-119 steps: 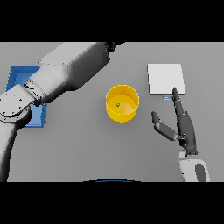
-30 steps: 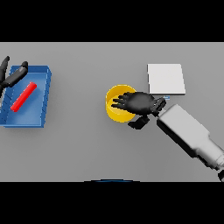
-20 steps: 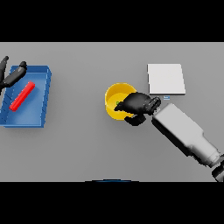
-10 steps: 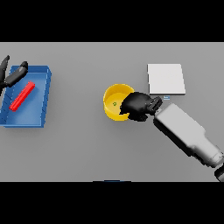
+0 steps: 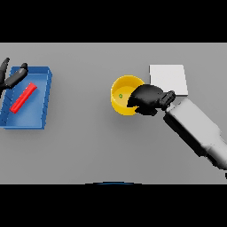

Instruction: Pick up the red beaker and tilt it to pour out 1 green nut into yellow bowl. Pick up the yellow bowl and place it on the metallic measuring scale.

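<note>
Starting at the far left of the grey tabletop point(image 5: 88, 146), the robot's left hand point(image 5: 9, 76) shows at the picture's edge, its fingers straight and loose, holding nothing, just touching the upper left corner of one blue tray point(image 5: 42, 119). Inside that tray lies one red beaker point(image 5: 23, 97), on its side, its long axis slanting from lower left to upper right. Well apart, past the middle, sits one yellow bowl point(image 5: 119, 104) with one small green nut point(image 5: 120, 95) resting inside it, so the pouring step looks done. Gripping the bowl's right rim is the right hand point(image 5: 147, 98), its dark fingers curled over the edge, the arm reaching in from the lower right. Just beyond the hand, up and to the right, lies one flat pale square, the measuring scale point(image 5: 170, 77), close beside the bowl but not touching it. For the coming move, the scale lies up and to the right of the held bowl, on the right arm's own side, so a short carry that way should set the bowl on it. Whether the bowl has left the tabletop cannot be told.
</note>
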Controlling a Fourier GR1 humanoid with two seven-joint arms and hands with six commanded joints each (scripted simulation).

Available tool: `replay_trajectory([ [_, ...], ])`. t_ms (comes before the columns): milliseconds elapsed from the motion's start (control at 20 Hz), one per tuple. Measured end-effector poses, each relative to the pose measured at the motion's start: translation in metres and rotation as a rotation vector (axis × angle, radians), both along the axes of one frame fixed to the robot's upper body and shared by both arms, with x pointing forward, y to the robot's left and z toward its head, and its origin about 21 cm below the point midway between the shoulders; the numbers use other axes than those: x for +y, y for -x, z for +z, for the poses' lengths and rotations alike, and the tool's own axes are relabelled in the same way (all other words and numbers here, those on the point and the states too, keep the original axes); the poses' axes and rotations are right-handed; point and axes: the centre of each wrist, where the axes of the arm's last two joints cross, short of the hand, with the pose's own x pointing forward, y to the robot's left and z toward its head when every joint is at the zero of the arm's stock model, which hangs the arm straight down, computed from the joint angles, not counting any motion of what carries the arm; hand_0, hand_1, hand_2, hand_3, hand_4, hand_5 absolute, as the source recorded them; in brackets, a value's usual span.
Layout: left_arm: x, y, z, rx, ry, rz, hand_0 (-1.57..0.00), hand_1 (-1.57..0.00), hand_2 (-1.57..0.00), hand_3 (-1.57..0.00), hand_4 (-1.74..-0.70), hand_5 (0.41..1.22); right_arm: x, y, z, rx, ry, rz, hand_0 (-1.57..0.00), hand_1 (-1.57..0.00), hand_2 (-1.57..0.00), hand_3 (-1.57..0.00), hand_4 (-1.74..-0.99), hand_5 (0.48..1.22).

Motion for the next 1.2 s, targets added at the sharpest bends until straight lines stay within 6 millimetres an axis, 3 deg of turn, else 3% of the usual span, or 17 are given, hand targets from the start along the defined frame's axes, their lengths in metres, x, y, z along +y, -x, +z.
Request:
replay_trajectory([
  [150, -0.001, 0.001, 0.005, -0.008, -0.013, -0.016, 0.00, 0.00, 0.00, 0.00, -0.71, 0.686, -0.011, -0.002, 0.019, -0.050, -0.017, -0.034, -1.57, -1.57, -1.46, -1.18, -1.739, 1.220],
  [350, -0.001, 0.003, 0.005, -0.004, -0.011, -0.016, 0.00, 0.00, 0.00, 0.00, -0.72, 0.688, -0.007, 0.010, 0.026, -0.074, -0.032, -0.055, -1.56, -1.57, -1.52, -1.16, -1.740, 1.220],
  [550, -0.006, 0.000, 0.011, -0.014, -0.009, -0.015, 0.00, 0.00, 0.00, 0.00, -0.73, 0.710, -0.022, 0.000, 0.040, -0.146, -0.026, -0.118, -1.57, -1.57, -1.53, -1.15, -1.741, 1.221],
  [900, -0.004, 0.003, 0.014, 0.002, -0.010, 0.007, 0.00, 0.00, 0.00, 0.00, -0.74, 0.730, -0.061, -0.024, 0.033, -0.192, -0.035, -0.269, -1.57, -1.57, -1.54, -1.14, -1.741, 1.221],
  [1200, -0.004, 0.004, 0.008, 0.015, -0.014, 0.001, 0.00, 0.00, 0.00, 0.00, -0.72, 0.725, -0.090, -0.046, 0.016, -0.205, -0.015, -0.384, -1.57, -1.57, -1.50, -1.17, -1.741, 1.221],
])
